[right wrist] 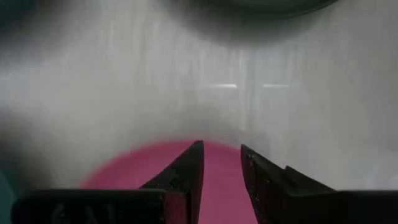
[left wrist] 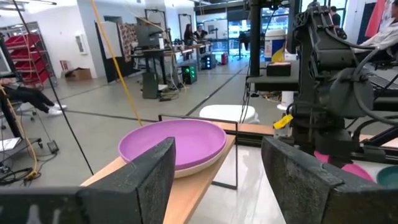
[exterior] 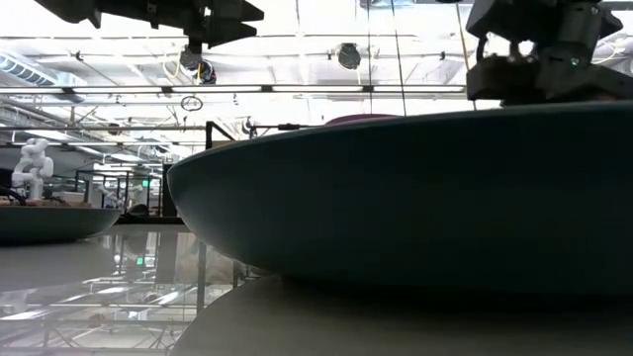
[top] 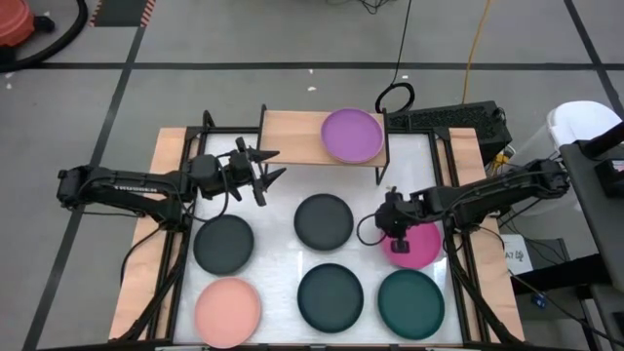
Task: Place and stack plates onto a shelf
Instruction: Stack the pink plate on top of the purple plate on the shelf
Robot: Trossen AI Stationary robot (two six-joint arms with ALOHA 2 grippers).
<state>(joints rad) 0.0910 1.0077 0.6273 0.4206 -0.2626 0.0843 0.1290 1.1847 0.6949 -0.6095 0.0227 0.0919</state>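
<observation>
The shelf point(top: 292, 132) stands at the table's far edge. A purple plate point(top: 352, 135) lies on its right half; a pale rim point(left wrist: 193, 167) shows under it in the left wrist view. My left gripper point(top: 265, 172) is open and hovers level just near of the shelf's left half, pointing right. My right gripper point(top: 394, 230) points down over the left rim of the magenta plate point(top: 417, 246), its fingers point(right wrist: 186, 177) a narrow gap apart. On the table lie three dark plates point(top: 324, 221), point(top: 223, 244), point(top: 331, 295), a teal one point(top: 410, 303) and a light pink one point(top: 227, 310). My right gripper stands over the magenta plate's left rim point(right wrist: 221, 149), coming from above. Whether its fingertips touch the plate, I cannot tell. My left gripper touches nothing.
The shelf's left half point(left wrist: 186, 196) is bare wood. In the low view a dark plate point(exterior: 396, 198) fills most of the picture, with another plate point(exterior: 49, 222) at the left. A black frame point(top: 185, 175) borders the table's sides. Cables and a keyboard point(top: 444, 119) lie behind the shelf.
</observation>
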